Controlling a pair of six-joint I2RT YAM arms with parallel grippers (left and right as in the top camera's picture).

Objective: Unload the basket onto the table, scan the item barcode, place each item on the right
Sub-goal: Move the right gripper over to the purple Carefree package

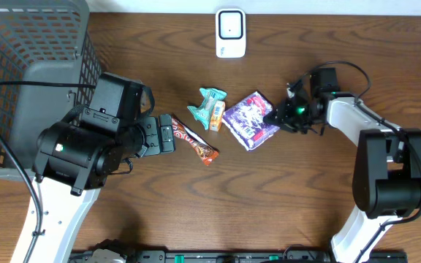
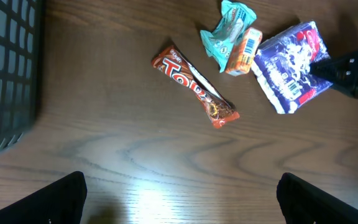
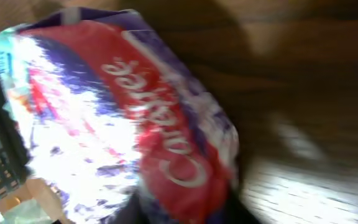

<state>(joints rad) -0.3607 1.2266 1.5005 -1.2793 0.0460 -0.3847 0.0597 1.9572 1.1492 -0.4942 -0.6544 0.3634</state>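
Note:
A purple and red snack bag [image 1: 251, 120] lies right of the table's middle, also seen in the left wrist view [image 2: 291, 68]. It fills the right wrist view [image 3: 123, 124], blurred. My right gripper [image 1: 275, 117] sits at the bag's right edge, its dark fingers [image 2: 334, 70] over that corner and closing on it [image 3: 185, 208]. A white scanner [image 1: 230, 33] stands at the table's far edge. My left gripper [image 1: 167, 135] hovers open over bare wood [image 2: 179, 199], left of the items.
A red chocolate bar [image 1: 194, 140] lies slantwise by the left gripper. A teal packet [image 1: 209, 102] and a small orange box [image 1: 217, 115] lie just left of the bag. A grey wire basket [image 1: 20, 73] fills the far left corner.

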